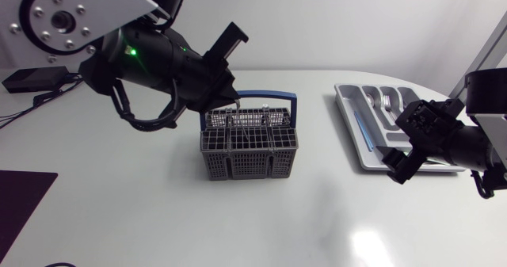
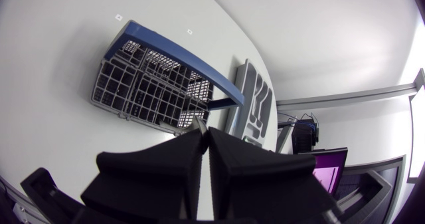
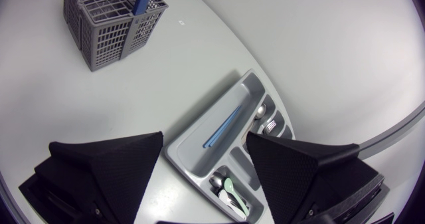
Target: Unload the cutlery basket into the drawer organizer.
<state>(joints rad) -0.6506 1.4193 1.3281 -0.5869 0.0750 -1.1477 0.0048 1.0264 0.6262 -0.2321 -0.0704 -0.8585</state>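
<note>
The grey cutlery basket point(image 1: 249, 150) with its blue handle point(image 1: 268, 97) stands mid-table. My left gripper point(image 1: 228, 101) hangs just over the basket's left rear corner. In the left wrist view the left gripper point(image 2: 204, 132) is shut, and a thin silvery tip of cutlery point(image 2: 199, 123) pokes out between its fingertips, with the basket point(image 2: 143, 84) below and ahead. The grey drawer organizer point(image 1: 366, 144) lies at the right. My right gripper point(image 1: 396, 165) hovers open at its near end. The right wrist view has the right gripper point(image 3: 204, 141) empty above the organizer point(image 3: 192, 141).
The organizer holds a long blue piece point(image 3: 222, 127), spoons point(image 3: 259, 111), a fork point(image 3: 269, 125) and small spoons, one pale green point(image 3: 230, 189). A black box with cables point(image 1: 32, 79) lies at the far left, and a dark mat point(image 1: 20, 200) at the front left.
</note>
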